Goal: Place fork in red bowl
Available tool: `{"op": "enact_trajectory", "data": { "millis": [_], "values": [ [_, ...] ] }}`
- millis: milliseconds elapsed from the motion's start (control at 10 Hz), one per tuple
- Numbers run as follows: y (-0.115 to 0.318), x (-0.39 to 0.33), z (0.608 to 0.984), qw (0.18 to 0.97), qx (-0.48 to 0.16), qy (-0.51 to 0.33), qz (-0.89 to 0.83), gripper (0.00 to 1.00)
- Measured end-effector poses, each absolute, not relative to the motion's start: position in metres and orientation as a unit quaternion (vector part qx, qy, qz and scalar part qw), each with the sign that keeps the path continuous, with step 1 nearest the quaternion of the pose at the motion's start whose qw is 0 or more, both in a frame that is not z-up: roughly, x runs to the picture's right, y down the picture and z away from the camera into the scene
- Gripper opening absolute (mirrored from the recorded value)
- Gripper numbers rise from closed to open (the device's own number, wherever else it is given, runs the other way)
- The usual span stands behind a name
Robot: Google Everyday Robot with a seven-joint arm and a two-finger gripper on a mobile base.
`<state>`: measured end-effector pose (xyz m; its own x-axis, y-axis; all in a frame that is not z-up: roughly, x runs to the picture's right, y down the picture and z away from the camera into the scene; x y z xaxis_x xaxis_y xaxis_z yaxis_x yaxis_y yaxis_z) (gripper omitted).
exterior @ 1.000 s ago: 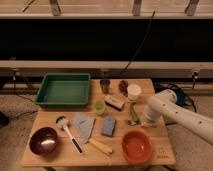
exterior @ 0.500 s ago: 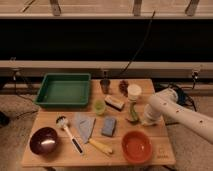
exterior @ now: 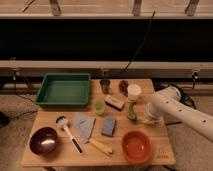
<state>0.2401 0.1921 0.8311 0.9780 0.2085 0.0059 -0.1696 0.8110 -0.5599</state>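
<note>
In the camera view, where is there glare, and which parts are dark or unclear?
Camera view: warm, dim light; a bright glare spot sits inside the dark maroon bowl; the band behind the table is nearly black; the red bowl looks shiny, with faint glints; the pincer, beside the white arm, is blurred.

No legible text, label or number anywhere, faint unreadable mark on the table (exterior: 161,156) corner.

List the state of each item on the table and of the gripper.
Gripper: low at the table's right side.
Red bowl: upright, empty.
Maroon bowl: upright, empty.
Green tray: empty.
Brush: lying flat.
Gray cloth: crumpled.
Fork: not visible.
</note>
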Motion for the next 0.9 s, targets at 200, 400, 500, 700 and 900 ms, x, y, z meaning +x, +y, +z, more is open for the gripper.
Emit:
{"op": "enact_trajectory", "data": {
  "millis": [200, 400, 500, 700, 900],
  "values": [
    [0.188, 0.241, 0.823, 0.952, -0.288, -0.039, 0.097, 0.00],
    [0.181, 0.240, 0.808, 0.953, -0.283, -0.048, 0.091, 0.00],
    [0.178, 0.239, 0.794, 0.954, -0.281, -0.054, 0.085, 0.00],
    [0.181, 0.234, 0.772, 0.955, -0.281, -0.065, 0.071, 0.00],
    [0.194, 0.228, 0.754, 0.954, -0.288, -0.070, 0.054, 0.00]
  ]
}}
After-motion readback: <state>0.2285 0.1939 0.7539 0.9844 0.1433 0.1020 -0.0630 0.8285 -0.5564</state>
